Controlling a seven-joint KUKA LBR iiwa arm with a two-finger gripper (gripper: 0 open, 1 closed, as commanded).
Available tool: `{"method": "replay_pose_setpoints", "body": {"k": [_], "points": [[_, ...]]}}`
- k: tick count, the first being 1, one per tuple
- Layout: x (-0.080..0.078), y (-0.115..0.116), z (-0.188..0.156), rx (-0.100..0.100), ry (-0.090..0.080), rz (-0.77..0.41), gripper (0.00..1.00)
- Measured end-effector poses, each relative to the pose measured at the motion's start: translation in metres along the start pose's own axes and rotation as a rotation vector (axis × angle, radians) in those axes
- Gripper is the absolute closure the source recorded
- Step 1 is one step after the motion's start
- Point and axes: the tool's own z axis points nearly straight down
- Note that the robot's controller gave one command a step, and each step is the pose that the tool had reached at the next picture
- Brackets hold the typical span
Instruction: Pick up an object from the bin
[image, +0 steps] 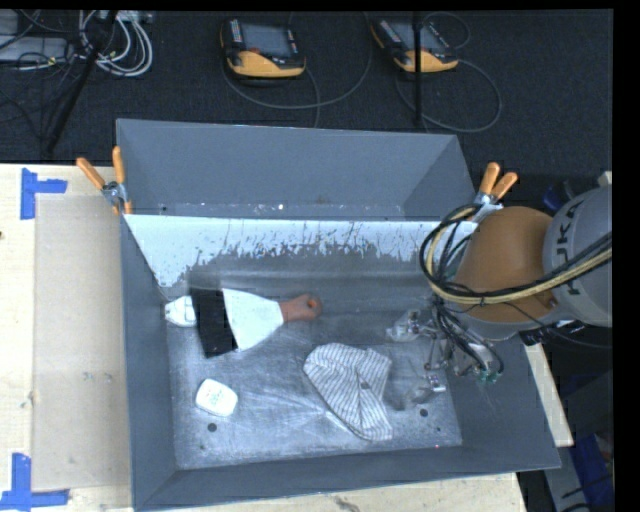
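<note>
Fingers (405, 326) of the gripper (416, 358) are seen spread apart, as far as can be made out, and nothing is clamped between them. The gripper is held low over the right end of the bin (290, 175), close above its bare floor. That stance is judged to suit a descent that has not yet closed on anything.

Just beside the gripper, to its left, a striped grey-and-white cloth (350, 385) is found crumpled on the floor. Whether its right edge is touched by the metal cannot be told. Because the cloth is bunched up and not spread flat, raised folds are offered that could be pinched. It is therefore judged the likeliest thing to be picked, and a small shift to the left would be called for first.

Farther off, near the middle of the bin, a brush (262, 315) with a pale head is laid flat, its brown handle pointed towards the gripper. A black block (213, 322) is set against the head's far side, touching it, and a small white lump (181, 313) is tucked just beyond that. Things lying this flat and this close together are judged harder to take singly.

Far from the gripper, well apart near the front left corner, a white oval piece (216, 398) is left on its own.
</note>
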Motion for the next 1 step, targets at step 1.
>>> {"method": "replay_pose_setpoints", "body": {"k": [1], "points": [[-0.0006, 0.0035, 0.0109, 0.0, 0.004, -0.016, 1.0]]}}
